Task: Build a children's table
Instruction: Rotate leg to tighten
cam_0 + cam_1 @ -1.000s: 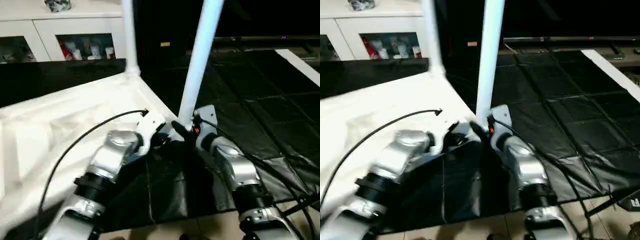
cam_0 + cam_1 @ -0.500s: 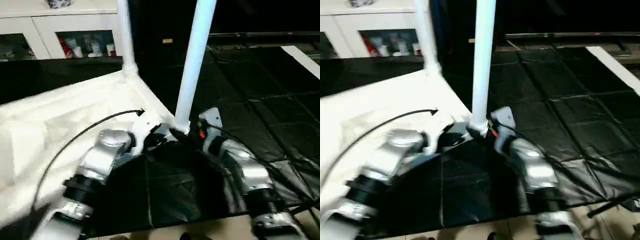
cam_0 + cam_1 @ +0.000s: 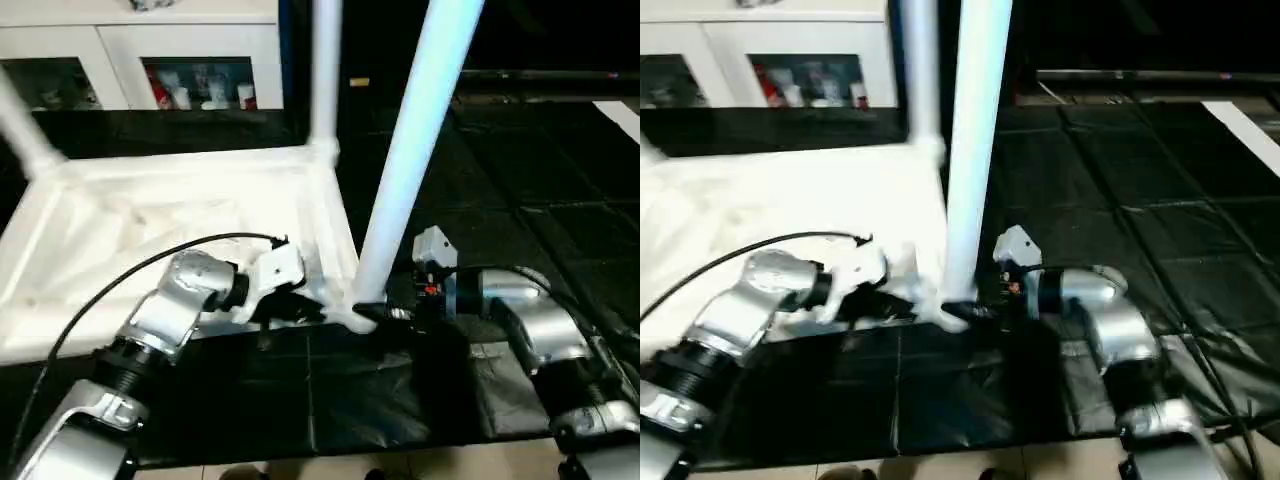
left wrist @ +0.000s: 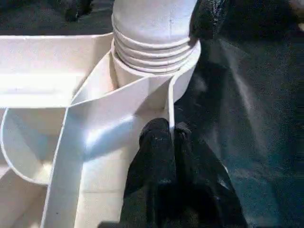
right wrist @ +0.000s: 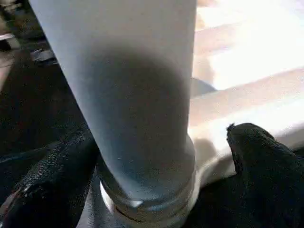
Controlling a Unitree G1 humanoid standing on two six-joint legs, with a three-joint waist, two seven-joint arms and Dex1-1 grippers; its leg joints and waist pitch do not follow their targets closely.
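The white table top (image 3: 180, 240) is seen lying upside down on a black mat (image 3: 520, 230) spread over a work table, its ribbed underside turned upward. Three white legs are seen standing in its corner sockets: the nearest leg (image 3: 415, 150) rises from the near corner on the robot's right, a second leg (image 3: 325, 75) stands at the far corner on that side, and a third leg (image 3: 25, 135) leans at the far corner on the robot's left.

The left gripper (image 4: 164, 142) is clenched shut on the thin outer rim of the table top, right beside the near corner socket (image 4: 154, 71), where the ribbed base of the nearest leg is seated. The right gripper (image 5: 156, 156) is released and spread wide, with one black finger (image 5: 52, 171) on each side of the nearest leg's base; the far finger is clearly apart from the tube, while contact of the other cannot be told.

Beyond the mat, a white glass-door cabinet (image 3: 150, 50) with small objects on its shelves is seen along the back wall.
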